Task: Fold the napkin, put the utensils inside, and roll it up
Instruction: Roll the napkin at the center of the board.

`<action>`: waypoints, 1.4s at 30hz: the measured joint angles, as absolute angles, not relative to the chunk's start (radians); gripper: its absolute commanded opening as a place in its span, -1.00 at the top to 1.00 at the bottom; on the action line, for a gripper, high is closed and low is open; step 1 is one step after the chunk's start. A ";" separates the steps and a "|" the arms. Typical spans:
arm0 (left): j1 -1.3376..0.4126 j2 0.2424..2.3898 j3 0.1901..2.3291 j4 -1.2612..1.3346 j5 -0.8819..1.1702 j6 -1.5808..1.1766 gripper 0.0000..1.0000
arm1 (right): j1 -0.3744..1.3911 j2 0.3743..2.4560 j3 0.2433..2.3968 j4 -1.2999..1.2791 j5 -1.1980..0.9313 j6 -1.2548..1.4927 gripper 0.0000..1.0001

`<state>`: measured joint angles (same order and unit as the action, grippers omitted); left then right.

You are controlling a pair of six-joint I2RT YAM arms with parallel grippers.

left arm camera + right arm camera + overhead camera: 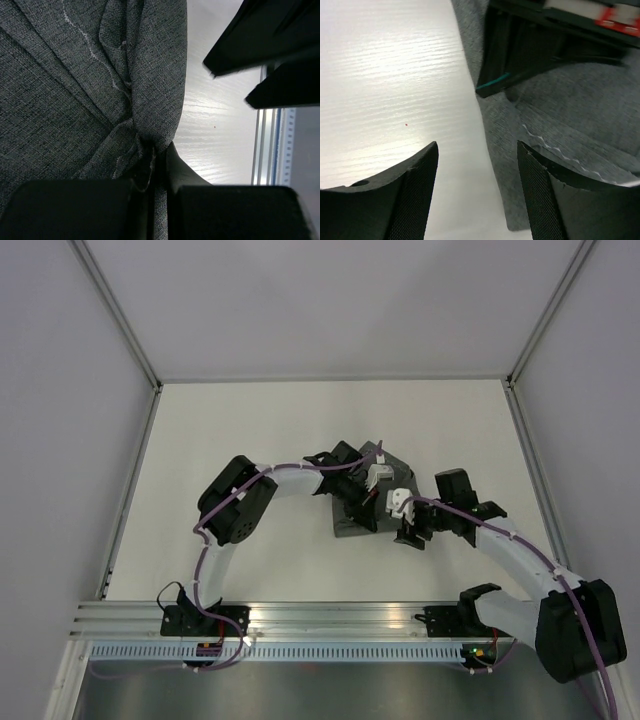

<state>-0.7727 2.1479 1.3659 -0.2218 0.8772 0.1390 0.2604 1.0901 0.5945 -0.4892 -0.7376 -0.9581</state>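
The left gripper was clamped on a bunched fold of the napkin, which lay crumpled on the table at the centre of the top view. The right gripper stood open and empty at the cloth's lower right. In its wrist view the napkin's edge ran top to bottom between the fingers, with cloth on the right. No utensils showed.
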 measured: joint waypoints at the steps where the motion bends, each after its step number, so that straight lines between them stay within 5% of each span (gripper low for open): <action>1: -0.772 2.159 1.382 -0.244 0.888 0.135 0.95 | 0.299 1.084 0.564 -0.459 -0.702 -0.958 -0.41; 17: -0.769 2.249 1.532 -0.490 0.953 0.097 0.95 | 0.469 1.229 0.518 -0.239 -0.487 -0.965 -0.29; 26: -0.768 2.270 1.565 -0.545 0.961 0.089 0.92 | 0.481 1.298 0.519 -0.235 -0.475 -0.966 0.09; 30: -0.767 2.274 1.570 -0.556 0.965 0.087 0.81 | 0.480 1.319 0.528 -0.221 -0.471 -0.973 0.35; 35: -0.759 2.275 1.571 -0.557 0.960 0.073 0.44 | 0.481 1.342 0.550 -0.241 -0.476 -0.976 0.61; 42: -0.738 2.226 1.514 -0.487 0.934 -0.019 0.21 | 0.462 1.420 0.626 -0.305 -0.513 -0.990 0.71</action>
<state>-0.7383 2.2261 1.5143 -0.4866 0.9340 -0.0189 0.4622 1.4200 0.6262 -0.3054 -0.5129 -0.9897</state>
